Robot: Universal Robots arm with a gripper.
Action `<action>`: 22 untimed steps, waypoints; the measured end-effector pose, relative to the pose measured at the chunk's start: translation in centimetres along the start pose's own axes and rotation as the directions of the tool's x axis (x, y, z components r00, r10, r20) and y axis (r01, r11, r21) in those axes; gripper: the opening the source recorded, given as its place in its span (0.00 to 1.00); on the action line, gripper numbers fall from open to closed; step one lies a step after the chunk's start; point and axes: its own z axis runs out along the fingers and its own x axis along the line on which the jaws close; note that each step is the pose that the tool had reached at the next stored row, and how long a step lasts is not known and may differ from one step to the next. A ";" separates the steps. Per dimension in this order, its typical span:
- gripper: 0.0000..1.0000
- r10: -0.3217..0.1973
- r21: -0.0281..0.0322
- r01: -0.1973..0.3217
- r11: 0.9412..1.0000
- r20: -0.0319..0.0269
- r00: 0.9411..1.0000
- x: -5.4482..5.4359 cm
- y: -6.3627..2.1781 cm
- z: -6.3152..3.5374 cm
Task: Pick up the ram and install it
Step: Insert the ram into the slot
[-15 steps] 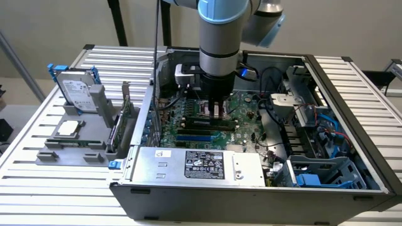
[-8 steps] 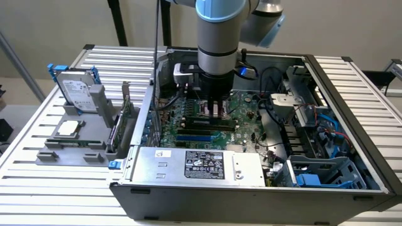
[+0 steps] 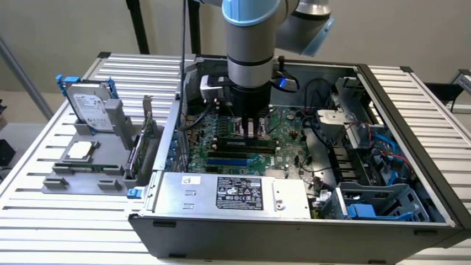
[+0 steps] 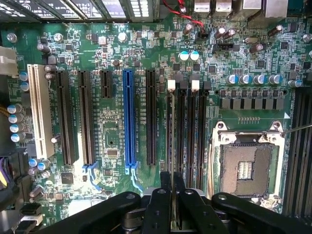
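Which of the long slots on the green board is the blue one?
The blue slot stands in the row of long slots, with black slots on both sides and a white slot further along. It alone is blue.

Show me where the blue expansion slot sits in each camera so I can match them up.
Exterior view: the blue slot lies just beyond the power supply, nearer the camera than the claw.
Wrist view: the blue slot runs lengthwise among the black slots, ahead of the claw.
Shared landmark: the claw, hanging over the board close to that slot.
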 end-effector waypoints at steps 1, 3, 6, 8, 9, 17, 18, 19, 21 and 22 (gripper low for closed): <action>0.13 0.000 0.004 0.000 1.000 0.000 1.000 0.0 0.03 -0.01; 0.13 0.000 0.012 0.000 1.000 -0.001 1.000 0.0 0.15 -0.03; 0.13 0.000 0.022 0.000 1.000 -0.001 1.000 0.0 0.39 -0.06; 0.13 -0.001 0.026 0.001 1.000 -0.001 1.000 0.0 0.56 -0.06; 0.13 0.000 0.028 0.000 1.000 0.000 1.000 0.0 0.61 -0.05; 0.13 -0.001 0.035 0.001 0.999 0.000 1.000 0.0 0.68 0.03; 0.13 -0.001 0.035 0.001 0.999 0.000 1.000 0.0 0.69 0.04; 0.13 -0.001 0.035 0.001 0.999 0.000 1.000 0.0 0.71 0.04; 0.13 -0.001 0.036 0.001 0.999 0.000 1.000 0.0 0.74 0.05; 0.13 -0.001 0.036 0.001 0.999 0.000 1.000 0.0 0.76 0.06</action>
